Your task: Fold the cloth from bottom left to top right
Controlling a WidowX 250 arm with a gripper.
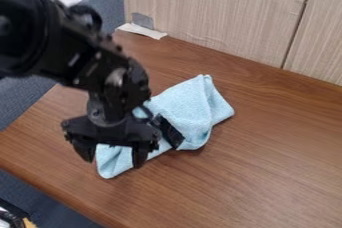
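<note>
The black gripper (112, 157) hangs over the lower-left end of the cloth, its two fingers spread apart and pointing down. Light blue cloth (190, 107) lies crumpled on the table, stretching from below the gripper up toward the right, with layered folds at its upper-right end. Part of its lower-left end shows between the fingers. A black piece beside the gripper covers some of the cloth's middle, and the arm hides more of its upper-left side. Whether the fingertips touch the cloth, I cannot tell.
The brown wooden table (280, 157) extends right and toward the front. A pale wood-grain panel (214, 12) stands along its back edge. Whitish tape (141, 31) sits at the back left corner. Blue-grey fabric surfaces border the table's left side, and a dark object (12, 214) shows at the lower left.
</note>
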